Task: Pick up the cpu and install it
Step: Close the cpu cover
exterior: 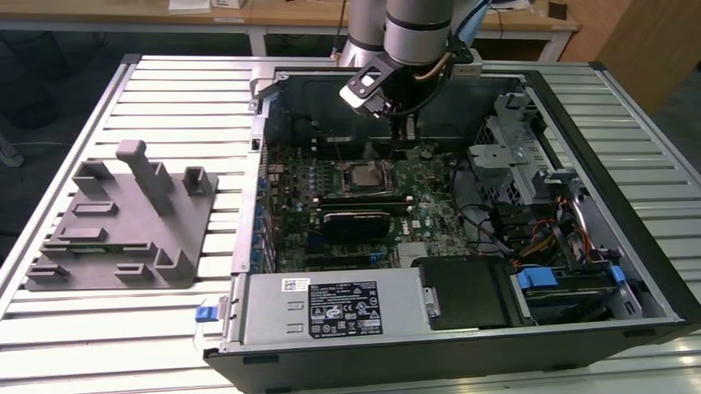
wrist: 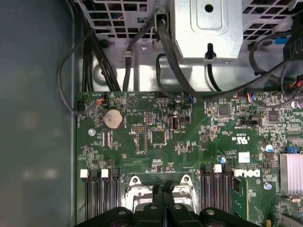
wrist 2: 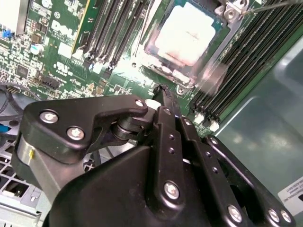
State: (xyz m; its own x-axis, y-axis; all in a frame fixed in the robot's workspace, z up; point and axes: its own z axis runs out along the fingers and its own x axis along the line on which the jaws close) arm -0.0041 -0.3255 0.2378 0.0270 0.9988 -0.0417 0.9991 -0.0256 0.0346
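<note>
Exterior view: one arm (exterior: 416,29) enters at the upper centre of the frame and reaches steeply down into an open computer case (exterior: 613,271) lying on a slatted metal table (exterior: 164,90). The gripper (exterior: 403,130) points downward over the far part of the green motherboard (exterior: 438,209), above and slightly to the exterior view's right of the socket. The cpu (exterior: 367,174) lies flat in that socket, near the middle of the board, apart from the gripper. A grey fixture (exterior: 121,222) stands on the table at the exterior view's left, well apart from the case. A silver power supply (exterior: 328,308) fills the case's near corner. Second wrist view: the black gripper (wrist 2: 164,92) hangs above the board with its fingers (wrist 2: 166,118) drawn together to a narrow tip, nothing between them. The cpu (wrist 2: 189,34) shows as a shiny silver square seated inside the socket frame (wrist 2: 222,19), just beyond the fingertips and not touched by them. Black memory slots (wrist 2: 118,28) run on either side of the socket. First wrist view: the gripper (wrist: 164,188) appears with its fingertips pressed together directly over the socket frame (wrist: 137,182), which they partly hide. Further along the board sit a round coin battery (wrist: 113,119), black cables (wrist: 163,42) and a metal bracket (wrist: 208,28).
</note>
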